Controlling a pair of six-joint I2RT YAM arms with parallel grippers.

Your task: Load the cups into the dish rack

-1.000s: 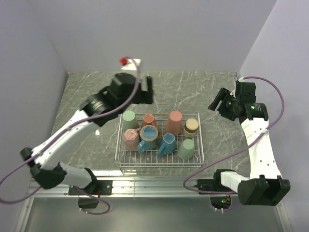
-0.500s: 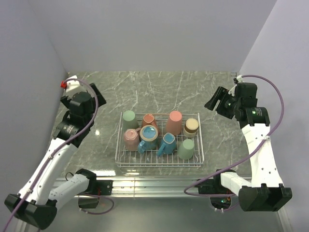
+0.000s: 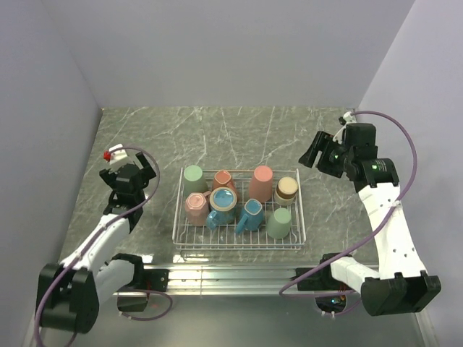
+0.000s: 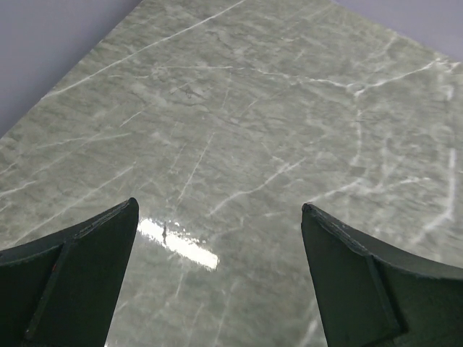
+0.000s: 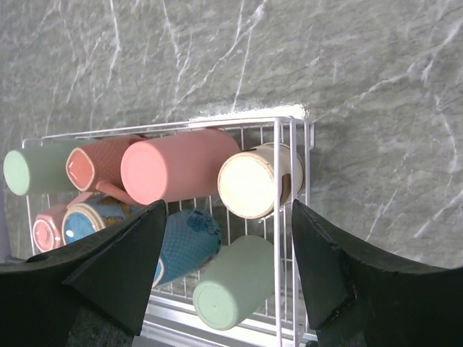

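Note:
The white wire dish rack (image 3: pixel 298 230) stands mid-table and holds several cups upside down: two sage green (image 3: pixel 193 174) (image 3: pixel 279 222), a tall pink one (image 3: pixel 260 181), a salmon one (image 3: pixel 224 179), a pink mug (image 3: pixel 196 206), two blue mugs (image 3: pixel 223 204) (image 3: pixel 250 214) and a short brown one with a cream base (image 3: pixel 286 189). My left gripper (image 3: pixel 142 168) is open and empty, low at the left, away from the rack; its wrist view shows only bare tabletop. My right gripper (image 3: pixel 313 152) is open and empty, raised right of the rack. Its wrist view shows the rack (image 5: pixel 286 137) with the cups.
Grey marble tabletop (image 3: pixel 239 134) runs around the rack. Pale walls close in the left, back and right sides. The table's metal front rail (image 3: pixel 231 275) runs along the near edge by the arm bases.
My left arm has swung from over the rack's far left corner out to the left and down low toward its base. My right gripper has shifted slightly left.

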